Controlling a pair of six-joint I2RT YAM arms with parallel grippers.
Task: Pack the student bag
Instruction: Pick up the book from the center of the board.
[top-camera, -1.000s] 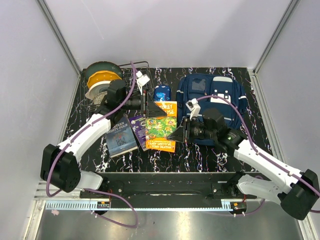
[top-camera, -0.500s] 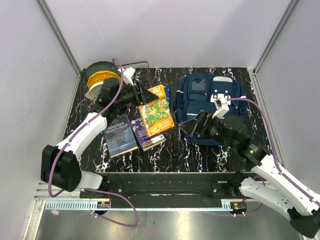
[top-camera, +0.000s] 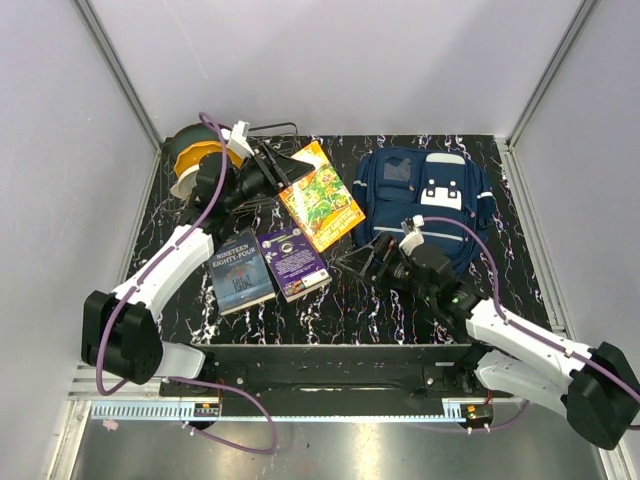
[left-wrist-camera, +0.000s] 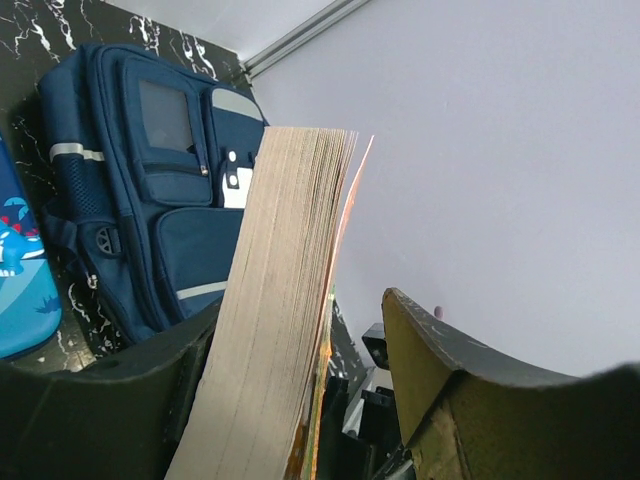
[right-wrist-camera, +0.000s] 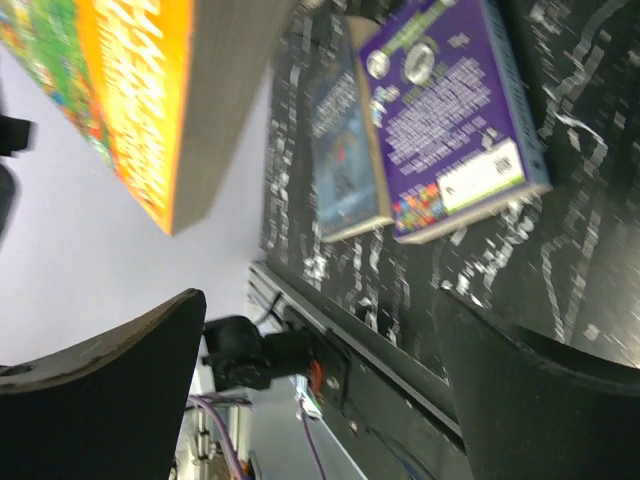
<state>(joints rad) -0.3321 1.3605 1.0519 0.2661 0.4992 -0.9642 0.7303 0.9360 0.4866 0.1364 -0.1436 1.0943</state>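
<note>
The student bag (top-camera: 425, 195) lies flat at the right back of the table, navy with white patches; the left wrist view shows its pocketed front (left-wrist-camera: 150, 190). My left gripper (top-camera: 278, 172) is shut on the far end of an orange and green book (top-camera: 322, 197) and holds it tilted above the table, left of the bag. Its page edge (left-wrist-camera: 285, 300) stands between the fingers, against the left one (left-wrist-camera: 100, 400). My right gripper (top-camera: 360, 262) is open and empty, low in front of the bag's near left corner. The book (right-wrist-camera: 130, 100) hangs above it.
Two books lie near the front left: a grey-blue one (top-camera: 240, 272) and a purple one (top-camera: 293, 262). A stack of bowls and plates and a wire rack (top-camera: 285, 132) stand at the back left. A glossy blue pencil case (left-wrist-camera: 20, 270) lies left of the bag.
My right gripper has opened wide and come away from the orange book's corner. My left gripper has carried the book up and back, tilting it, uncovering the purple book.
</note>
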